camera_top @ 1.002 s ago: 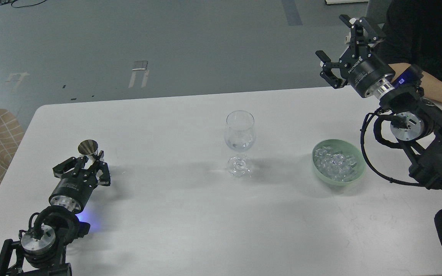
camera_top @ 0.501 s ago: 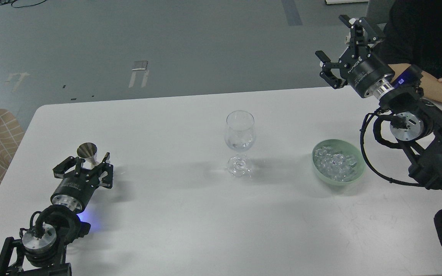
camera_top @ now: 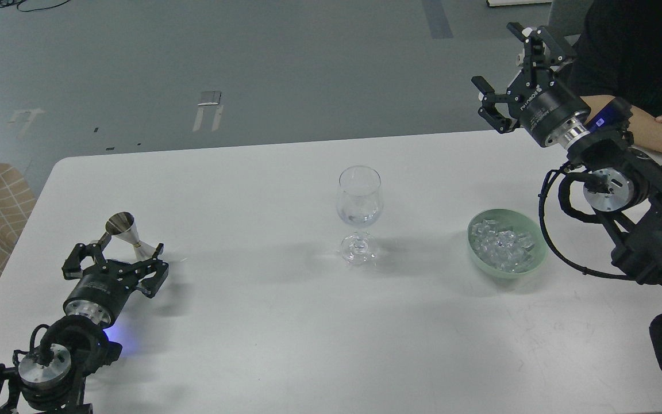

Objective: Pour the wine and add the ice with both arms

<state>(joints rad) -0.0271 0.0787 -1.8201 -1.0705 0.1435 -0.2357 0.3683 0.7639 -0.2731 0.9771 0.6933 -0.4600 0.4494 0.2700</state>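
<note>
Left tool (camera_top: pixel 114 260): our fingers are spread wide, low over the counter at lower left of the frame. Nothing is gripped.
Jigger (camera_top: pixel 129 232): small steel measuring cup, upright, between the left fingertips; one finger looks to touch its base, but we cannot tell for sure.
Right tool (camera_top: pixel 516 68): fingers splayed apart and empty, held high at upper right of the frame, well above the counter's far edge.
Ice (camera_top: pixel 502 244): heap of clear cubes in a pale green bowl (camera_top: pixel 477 257), right of centre, below and nearer us than the right tool.
Wine glass (camera_top: pixel 358 214): upright at centre of frame, between jigger and bowl, well apart from both; a little clear liquid seems to sit in the bowl of the glass.
Step in hand: we judge the pour side done or nearly so, jigger set down, the ice not yet begun.
Next move: right tool must drop toward the bowl and pinch a cube; small, glossy cubes will likely slip.
Counter (camera_top: pixel 262 333): white, wide bare stretch across the lower middle; room for both arms.
Edges: jigger sits near the left edge; the bowl is well in from the right.
Hazard: a person's forearm (camera_top: pixel 650 127) rests at the far right edge, close behind our right arm.
</note>
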